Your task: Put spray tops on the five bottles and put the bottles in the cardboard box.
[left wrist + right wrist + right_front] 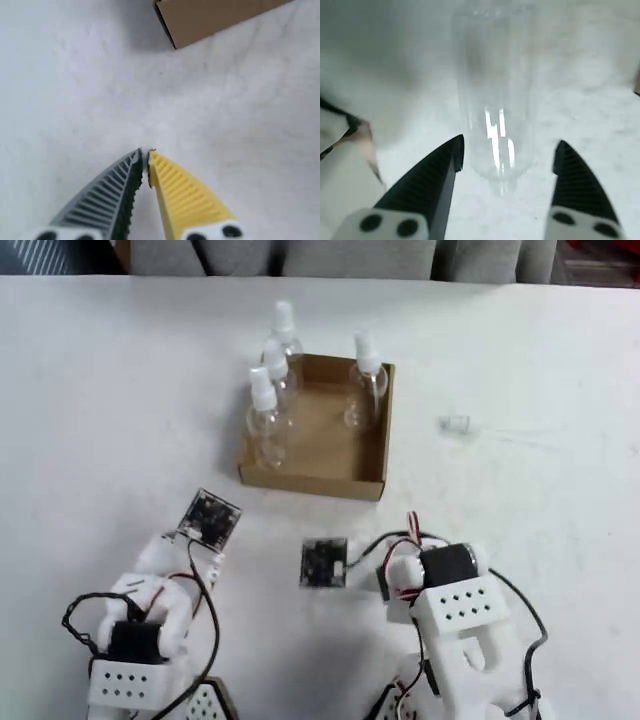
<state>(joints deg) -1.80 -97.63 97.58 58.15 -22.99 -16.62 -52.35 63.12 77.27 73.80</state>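
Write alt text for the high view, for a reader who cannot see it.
A cardboard box on a white table holds four clear bottles with spray tops, three along its left side and one at its far right corner. A small clear part lies right of the box; two robot arms sit at the near edge.

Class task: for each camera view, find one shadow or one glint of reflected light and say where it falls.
High view: a thin shadow edges the box on the table. Left wrist view: a dark shadow lies on the table beside the box corner. Right wrist view: bright streaks glint on the clear bottle at the open right pincer.
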